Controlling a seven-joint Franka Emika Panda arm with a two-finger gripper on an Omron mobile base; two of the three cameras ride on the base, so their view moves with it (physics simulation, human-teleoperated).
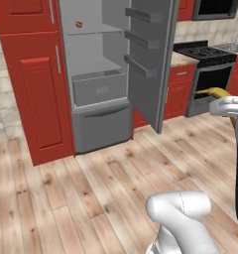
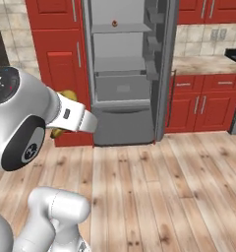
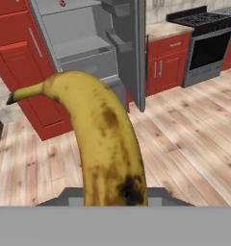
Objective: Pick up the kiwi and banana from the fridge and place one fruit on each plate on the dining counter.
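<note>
One fruit is in the grip: the banana [image 3: 105,144], yellow with brown spots and a dark stem tip, stands up from the bottom of the hand view with the jaws closed on its lower end; the fingertips themselves show on either side of the fruit. In the left base view a short yellow part of the banana [image 1: 213,92] shows at the right edge, just above the white wrist, and in the right base view a small yellow part [image 2: 67,95] shows behind the white forearm link. The gripper hangs in the air over the wooden floor [image 1: 91,188], well apart from the fridge [image 1: 98,74]. Fridge door [image 1: 150,59] stands swung open to the right; grey shelves and a grey drawer [image 1: 98,88] are visible inside. A small red-and-tan item [image 1: 79,24] lies on the upper shelf. Red cupboards [image 1: 34,89] flank the fridge on the left. A black stove [image 1: 210,64] stands to the right, beside a red base cabinet [image 1: 178,89] with a beige worktop.
</note>
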